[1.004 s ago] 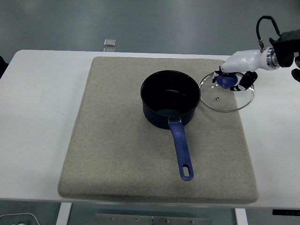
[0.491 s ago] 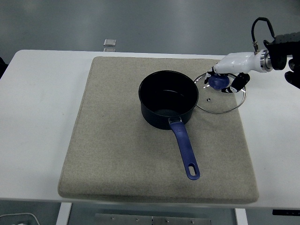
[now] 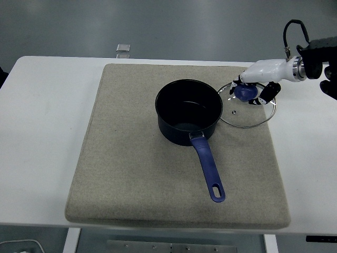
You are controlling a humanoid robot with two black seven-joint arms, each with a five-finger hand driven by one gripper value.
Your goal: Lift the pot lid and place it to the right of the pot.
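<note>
Now my right hand (image 3: 251, 90), still pinching the knob, has nudged the lid (image 3: 247, 108) against the pot (image 3: 188, 112) at its three o'clock, so I release.

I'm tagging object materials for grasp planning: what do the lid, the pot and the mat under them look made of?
Lid: clear glass with a metal rim, since the mat shows through; blue knob, probably plastic. Pot: dark, glossy, likely coated metal; its blue handle looks plastic. Mat: beige, matte, woven-looking fabric.
</note>
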